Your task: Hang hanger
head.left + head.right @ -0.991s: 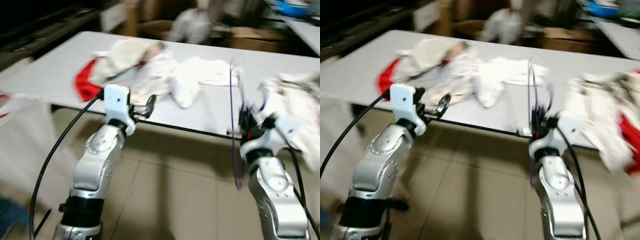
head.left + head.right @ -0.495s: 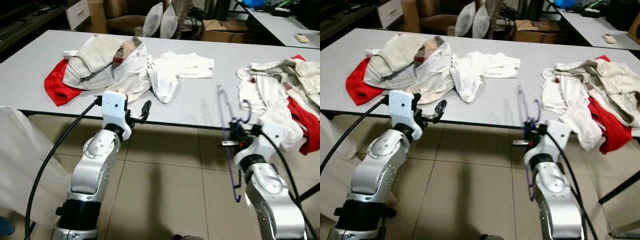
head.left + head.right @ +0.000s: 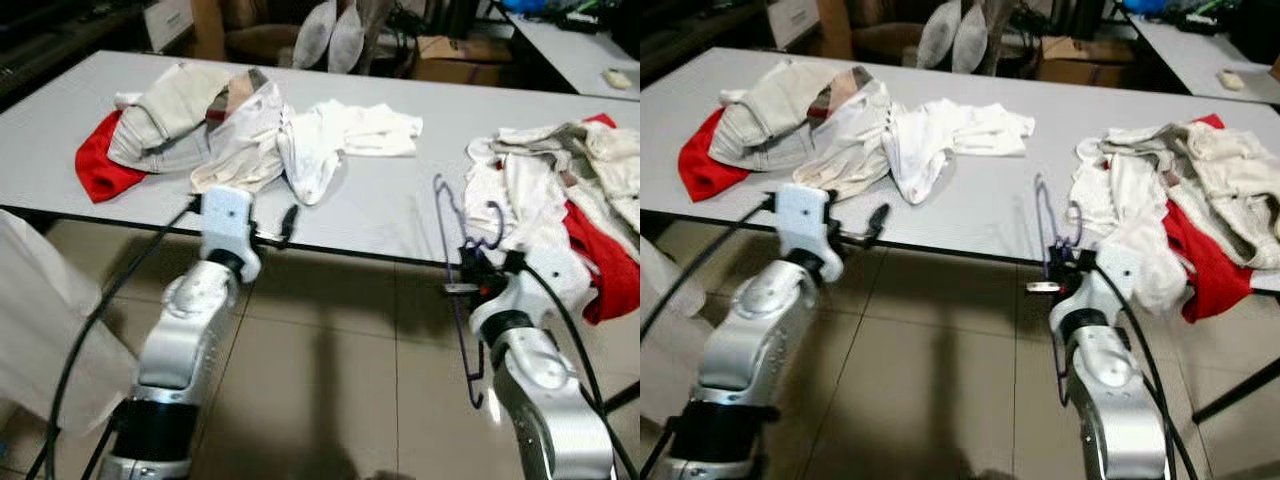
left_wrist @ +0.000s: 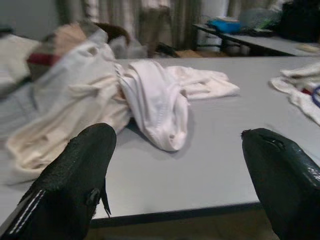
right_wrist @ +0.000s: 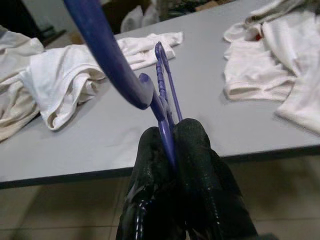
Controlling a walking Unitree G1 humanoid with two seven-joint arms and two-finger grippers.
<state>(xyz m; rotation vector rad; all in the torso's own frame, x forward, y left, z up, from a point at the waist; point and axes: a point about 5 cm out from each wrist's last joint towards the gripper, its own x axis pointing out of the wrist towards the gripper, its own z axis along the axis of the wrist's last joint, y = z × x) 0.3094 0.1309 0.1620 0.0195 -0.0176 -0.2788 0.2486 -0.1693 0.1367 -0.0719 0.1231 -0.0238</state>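
While the right claw is pinching the purple hanger between its two black fingers, it is holding that hanger just off the near edge of the grey counter, with the hanger standing roughly upright: its top is rising above the counter's edge and its lower end is dangling below the claw toward the tiled floor. In the right wrist view the hanger's hook is curving up and over in front of the fingers. Just beyond this claw, a heap of cream and white clothes with a red garment under it is lying on the right part of the counter and spilling over its near edge.

The left claw is hovering at the counter's near edge with its fingers spread wide apart and nothing between them. It is pointing at a white garment lying crumpled on the counter. Further left, a pile of beige and white clothes is resting over a red cloth. Past the far side of the counter, pillows and a cardboard box are sitting in the background.
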